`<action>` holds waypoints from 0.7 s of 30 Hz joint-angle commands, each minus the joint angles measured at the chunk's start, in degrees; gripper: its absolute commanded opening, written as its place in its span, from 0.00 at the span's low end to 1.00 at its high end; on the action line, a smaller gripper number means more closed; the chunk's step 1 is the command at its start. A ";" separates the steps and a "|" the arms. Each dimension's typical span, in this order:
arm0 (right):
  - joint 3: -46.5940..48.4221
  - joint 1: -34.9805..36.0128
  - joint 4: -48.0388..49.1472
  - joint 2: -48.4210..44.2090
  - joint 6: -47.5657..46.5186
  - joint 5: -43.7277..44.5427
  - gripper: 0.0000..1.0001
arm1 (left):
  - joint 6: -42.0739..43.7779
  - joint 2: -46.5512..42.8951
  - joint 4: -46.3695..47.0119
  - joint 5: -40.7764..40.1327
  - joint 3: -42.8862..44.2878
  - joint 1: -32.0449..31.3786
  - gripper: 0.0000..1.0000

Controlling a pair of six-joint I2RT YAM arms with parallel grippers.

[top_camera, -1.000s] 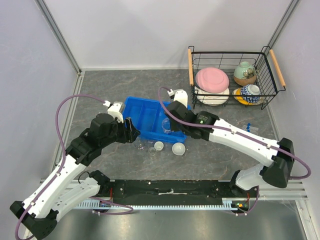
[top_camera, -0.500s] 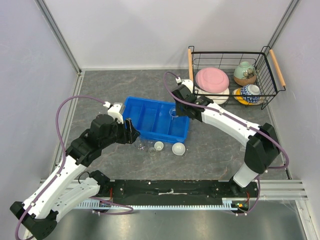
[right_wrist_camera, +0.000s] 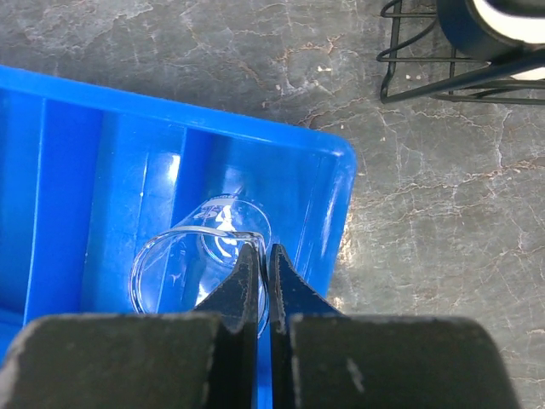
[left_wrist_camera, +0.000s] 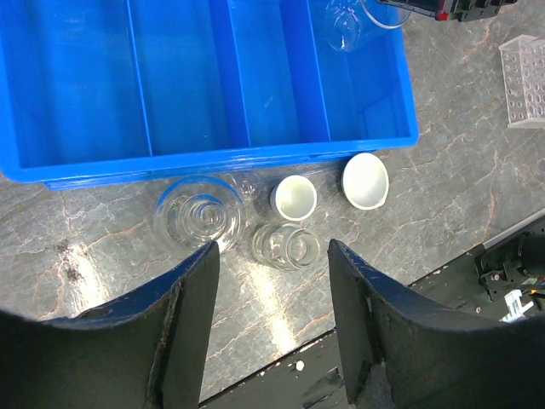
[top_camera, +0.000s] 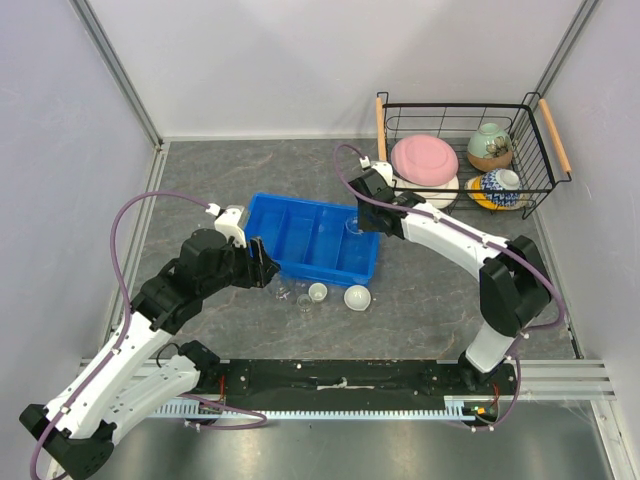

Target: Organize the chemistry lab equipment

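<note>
1. Clear glass beaker (right_wrist_camera: 204, 247) (left_wrist_camera: 343, 25) (top_camera: 352, 226), cylindrical and thin-walled, with printed markings on the side. Sits inside the rightmost compartment of the blue plastic divided tray (right_wrist_camera: 341, 162) (left_wrist_camera: 213, 158) (top_camera: 318, 270), tilted with its mouth toward the wrist camera. Contact with the tray floor not determinable.
2. Right gripper (right_wrist_camera: 263, 256) (top_camera: 355, 222): clenched on the beaker's rim, thin glass wall nipped between the fingers.
3. Handling, by judgement: light, rigid, slick and brittle. Prone to swinging about so narrow a rim pinch. Best lowered until the base rests before letting go.
4. Left gripper (left_wrist_camera: 272, 251) (top_camera: 262, 262): jaws parted, grasping nothing, poised above the glassware on the grey marbled table (left_wrist_camera: 102, 256).
5. Not yet binned, all just beside the tray's near wall:
   - wide clear glass vessel (left_wrist_camera: 197, 217)
   - small clear glass beaker (left_wrist_camera: 285, 245)
   - small white round dish (left_wrist_camera: 294, 196)
   - larger white round dish (left_wrist_camera: 364, 179)
6. Clear plastic tube rack (left_wrist_camera: 525, 81): well apart, at the right edge of the left wrist view. Tubes not discernible.
7. Grip advice, by judgement: glass at the rim or across the body, with gentle closing force. Dishes at the raised edge, as they are shallow and apt to slide on the smooth table.
</note>
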 commanded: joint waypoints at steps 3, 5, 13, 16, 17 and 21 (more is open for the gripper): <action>-1.17 -1.33 4.53 2.44 -0.02 -1.31 0.00 | 1.70 -0.67 1.88 1.46 -0.37 -0.11 0.61; -1.43 -1.68 5.14 3.49 0.15 -1.75 0.00 | 1.79 -0.76 1.88 1.46 -0.38 -0.10 0.61; -0.21 -1.94 6.29 7.62 0.07 -2.19 0.00 | 1.88 -0.67 1.97 1.73 -0.46 -0.10 0.61; 0.15 -2.03 6.38 8.50 -0.02 -2.01 0.06 | 1.88 -0.58 1.88 1.90 -0.46 -0.10 0.61; 0.23 -2.03 6.29 8.68 -0.02 -1.84 0.09 | 1.88 -0.67 1.88 1.99 -0.46 -0.10 0.61; 0.67 -2.30 6.20 8.94 -0.29 -1.84 0.18 | 1.96 -0.50 1.88 2.08 -0.46 -0.19 0.61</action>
